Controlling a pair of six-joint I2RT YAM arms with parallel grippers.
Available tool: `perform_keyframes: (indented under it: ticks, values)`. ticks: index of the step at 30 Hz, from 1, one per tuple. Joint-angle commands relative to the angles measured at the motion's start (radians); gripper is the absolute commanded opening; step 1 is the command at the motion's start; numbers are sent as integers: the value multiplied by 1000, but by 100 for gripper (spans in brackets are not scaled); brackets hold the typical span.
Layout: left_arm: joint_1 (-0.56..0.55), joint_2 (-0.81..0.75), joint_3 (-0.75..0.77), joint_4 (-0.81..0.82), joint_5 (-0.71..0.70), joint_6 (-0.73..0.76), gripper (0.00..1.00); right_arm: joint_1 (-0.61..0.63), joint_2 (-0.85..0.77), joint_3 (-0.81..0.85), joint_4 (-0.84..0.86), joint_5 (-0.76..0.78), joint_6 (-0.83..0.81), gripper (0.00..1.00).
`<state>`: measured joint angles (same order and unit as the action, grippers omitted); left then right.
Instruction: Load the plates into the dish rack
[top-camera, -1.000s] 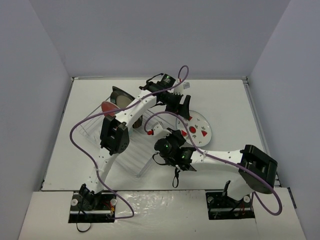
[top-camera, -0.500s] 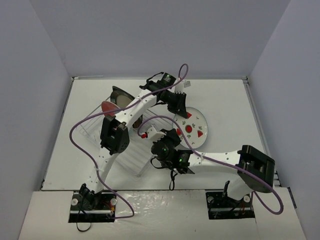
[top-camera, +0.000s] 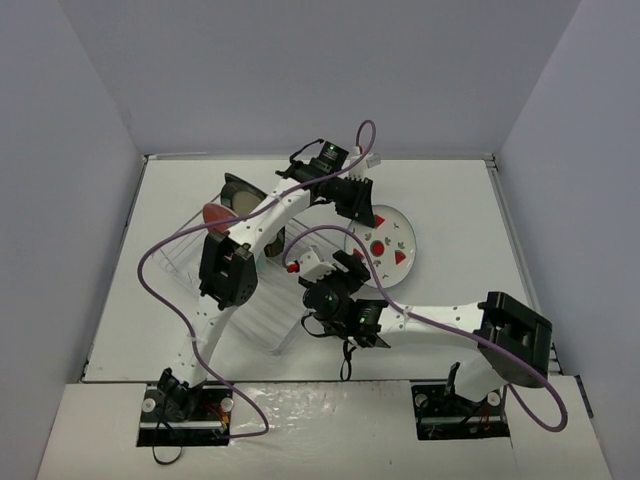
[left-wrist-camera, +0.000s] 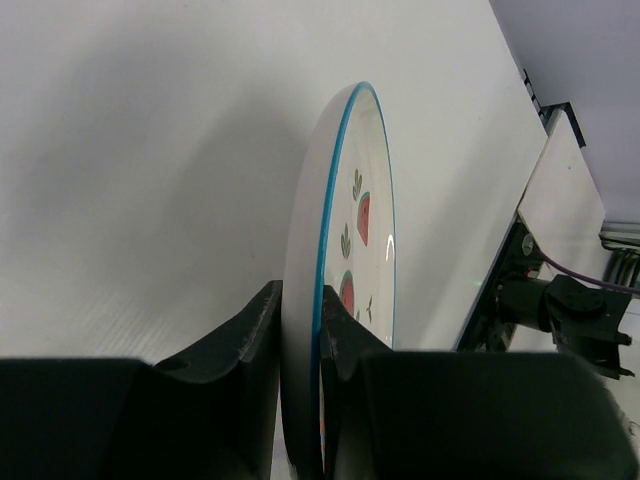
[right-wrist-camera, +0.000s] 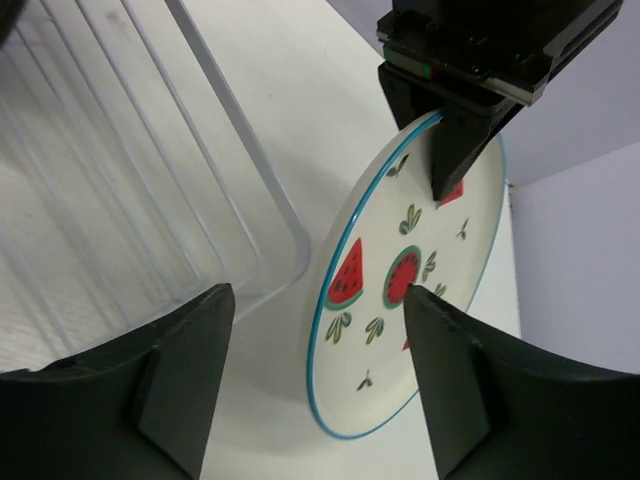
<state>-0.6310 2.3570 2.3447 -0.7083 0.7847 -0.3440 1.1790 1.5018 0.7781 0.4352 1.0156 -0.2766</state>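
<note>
Pinching the half-hidden white plate (top-camera: 390, 245), left gripper (left-wrist-camera: 300, 305); right gripper (right-wrist-camera: 318, 295) wide, seemingly empty.

Your white watermelon plate (right-wrist-camera: 400, 290) is round, with a teal rim line, red slices and green leaves. It's tipped up steeply, just right of the dish rack (top-camera: 255, 315), with the decorated face visible from above. The left tool (left-wrist-camera: 300, 345) pinches its far rim, one finger on each face. The rack is a pale wire basket, sitting angled on the left half of the table (top-camera: 450, 200). Two plates stand on edge at its far end: a dark-rimmed beige plate (top-camera: 240, 193) and a red plate (top-camera: 214, 213) just beside it.
</note>
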Motion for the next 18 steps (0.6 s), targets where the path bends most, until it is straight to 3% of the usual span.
perform_keyframes:
  ticks: [1, 4, 8, 13, 18]
  values:
    - [22, -169, 61, 145, 89, 57, 0, -1, -116, 26, 57, -79, 82, 70]
    - [27, -212, 62, 146, 98, 141, 0, -2, -190, 11, 66, -150, 107, 86]
    - [48, -267, 40, 169, 144, 203, 0, -7, -333, -14, 58, -224, 160, 98]
    - [95, -310, 34, 228, 349, 258, 0, -44, -503, -52, 8, -348, 246, 100]
    - [211, -348, 35, 183, 587, 435, 0, -73, -739, -65, -102, -421, 333, 100]
